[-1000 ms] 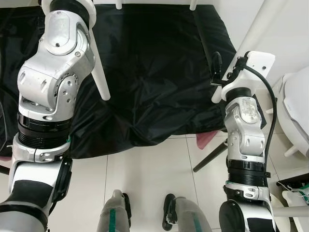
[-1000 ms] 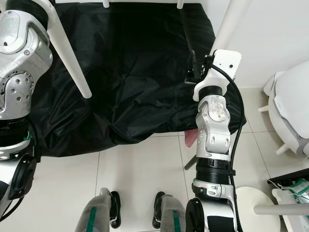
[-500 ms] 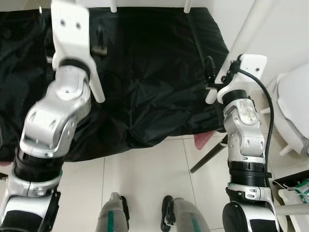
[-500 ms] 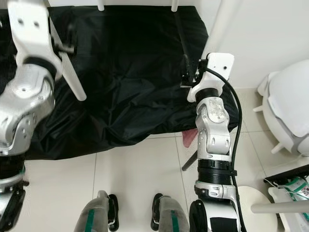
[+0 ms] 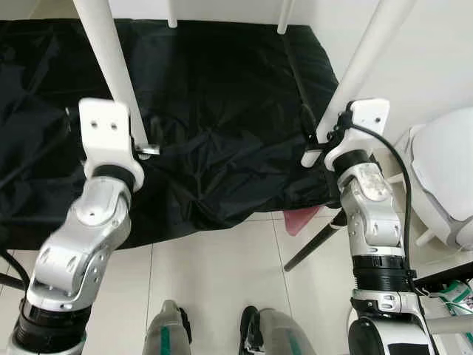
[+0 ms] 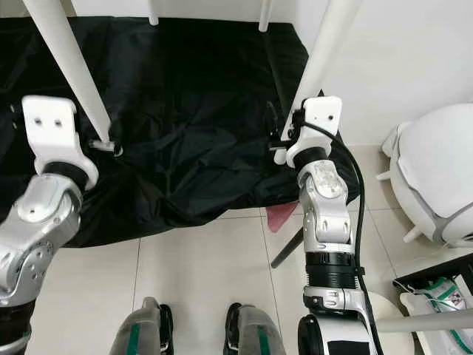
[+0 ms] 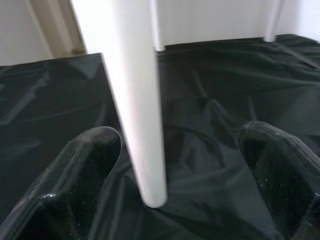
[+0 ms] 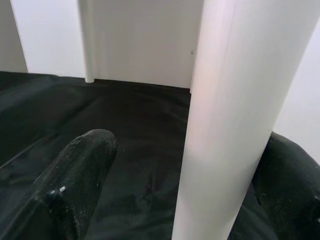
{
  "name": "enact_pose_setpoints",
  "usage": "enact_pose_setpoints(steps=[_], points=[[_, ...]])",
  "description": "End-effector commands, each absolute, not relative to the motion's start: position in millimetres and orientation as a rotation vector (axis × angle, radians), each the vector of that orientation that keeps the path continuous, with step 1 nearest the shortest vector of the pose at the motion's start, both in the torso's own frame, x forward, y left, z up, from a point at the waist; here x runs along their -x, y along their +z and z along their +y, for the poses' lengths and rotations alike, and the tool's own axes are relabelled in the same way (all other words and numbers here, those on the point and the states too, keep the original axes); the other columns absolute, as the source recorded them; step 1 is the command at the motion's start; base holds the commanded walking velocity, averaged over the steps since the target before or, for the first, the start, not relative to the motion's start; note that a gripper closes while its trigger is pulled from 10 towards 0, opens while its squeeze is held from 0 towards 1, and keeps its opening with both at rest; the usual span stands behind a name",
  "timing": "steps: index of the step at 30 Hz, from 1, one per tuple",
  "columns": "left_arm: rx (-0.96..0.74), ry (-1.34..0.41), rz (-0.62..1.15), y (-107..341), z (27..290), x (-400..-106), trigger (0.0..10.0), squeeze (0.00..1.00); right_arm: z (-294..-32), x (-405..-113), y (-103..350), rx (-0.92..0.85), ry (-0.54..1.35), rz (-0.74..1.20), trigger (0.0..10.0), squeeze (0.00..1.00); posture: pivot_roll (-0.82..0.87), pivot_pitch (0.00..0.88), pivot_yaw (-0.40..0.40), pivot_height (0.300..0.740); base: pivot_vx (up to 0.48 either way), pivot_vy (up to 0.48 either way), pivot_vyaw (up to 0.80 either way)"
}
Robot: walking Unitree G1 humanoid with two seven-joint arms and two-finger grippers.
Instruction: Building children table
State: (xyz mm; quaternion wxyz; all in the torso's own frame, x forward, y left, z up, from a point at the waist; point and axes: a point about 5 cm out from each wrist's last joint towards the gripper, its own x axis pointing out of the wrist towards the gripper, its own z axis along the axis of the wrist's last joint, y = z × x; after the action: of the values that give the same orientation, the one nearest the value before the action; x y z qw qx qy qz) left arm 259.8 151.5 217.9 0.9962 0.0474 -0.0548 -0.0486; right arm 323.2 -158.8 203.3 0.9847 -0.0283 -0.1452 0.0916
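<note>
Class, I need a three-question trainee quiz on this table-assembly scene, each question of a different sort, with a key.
1. True or false: the near left table leg stands between the open fingers of the left end effector, with a gap on each side.
2. What lies under the table legs? A) a black sheet B) a blue rug C) bare wood boards
3. Fill in: the right end effector straddles the near right table leg, which is coloured ____.

Key: 1 true; 2 A; 3 white.
</note>
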Motion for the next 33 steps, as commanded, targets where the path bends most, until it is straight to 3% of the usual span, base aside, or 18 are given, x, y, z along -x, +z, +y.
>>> enact_pose_setpoints(steps=[1, 6, 10, 20, 25, 33], points=[[-0.085, -0.238, -0.085, 205.8, 136.3, -250.9, 10.0, 0.00, -156.2, -320.1, 182.5, 0.072, 0.223, -0.230, 10.0, 0.00, 0.01, 0.077, -0.027, 0.740, 0.000, 0.000, 0.00], [-0.076, -0.311, -0.042, 193.4, 128.2, -246.3, 10.0, 0.00, -160.8, -317.9, 173.1, 0.086, 0.207, -0.212, 10.0, 0.00, 0.01, 0.078, -0.022, 0.740, 0.000, 0.000, 0.00], [-0.025, -0.439, 0.026, 159.0, 119.4, -234.6, 10.0, 0.00, -178.3, -307.5, 150.3, 0.013, 0.064, -0.175, 10.0, 0.00, -0.02, 0.077, -0.008, 0.740, 0.000, 0.000, 0.00], [-0.019, -0.405, 0.095, 119.3, 129.0, -232.5, 10.0, 0.00, -181.5, -291.2, 124.9, 0.015, 0.034, -0.160, 10.0, 0.00, -0.03, 0.062, -0.001, 0.740, 0.000, 0.000, 0.00], [-0.147, -0.365, 0.117, 70.9, 137.1, -227.5, 10.0, 0.00, -179.9, -261.6, 71.5, 0.132, 0.175, -0.055, 10.0, 0.00, -0.03, 0.030, 0.005, 0.740, 0.000, 0.000, 0.00], [-0.245, -0.363, 0.135, 42.5, 149.4, -216.1, 10.0, 0.00, -184.6, -234.9, 41.5, 0.164, 0.246, 0.019, 10.0, 0.00, -0.04, 0.023, 0.019, 0.740, 0.000, 0.000, 0.00]])
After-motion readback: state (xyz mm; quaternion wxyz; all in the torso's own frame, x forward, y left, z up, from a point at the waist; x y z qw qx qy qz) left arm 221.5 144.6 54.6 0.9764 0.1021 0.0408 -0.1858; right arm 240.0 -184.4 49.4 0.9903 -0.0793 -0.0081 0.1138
